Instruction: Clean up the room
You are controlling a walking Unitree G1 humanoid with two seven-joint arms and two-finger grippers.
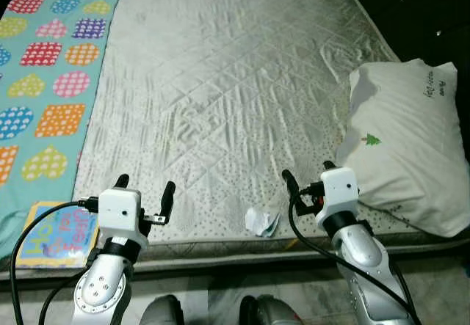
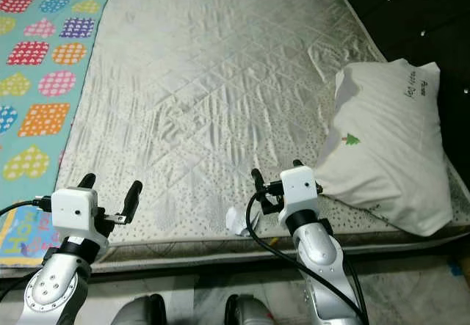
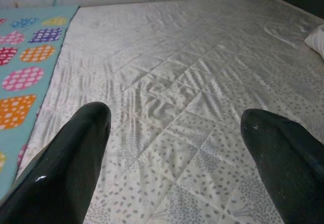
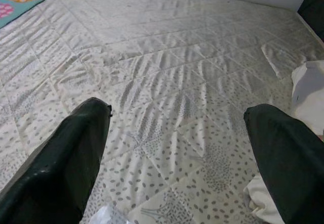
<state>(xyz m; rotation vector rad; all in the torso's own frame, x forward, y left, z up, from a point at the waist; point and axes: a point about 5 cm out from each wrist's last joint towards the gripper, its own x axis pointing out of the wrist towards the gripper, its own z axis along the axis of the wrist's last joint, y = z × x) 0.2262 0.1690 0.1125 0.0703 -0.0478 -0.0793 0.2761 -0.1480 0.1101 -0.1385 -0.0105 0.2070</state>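
Note:
A small crumpled white wrapper [image 1: 261, 221] lies near the front edge of the grey quilted mattress [image 1: 228, 83]. My right gripper [image 1: 307, 171] hovers open just to the right of it, high over the mattress, nothing between its fingers; a corner of the wrapper [image 4: 104, 215] shows in its wrist view. My left gripper [image 1: 145, 185] is also open and holds nothing, over the front left part of the mattress. A white pillow [image 1: 407, 145] with a small green tree print lies at the right side of the bed, overhanging the front corner.
A teal blanket [image 1: 48, 83] with coloured hearts and patches covers the bed's left strip. A colourful book or card [image 1: 55, 233] lies at the front left corner. A dark upright surface [image 1: 418, 9] runs along the bed's right side.

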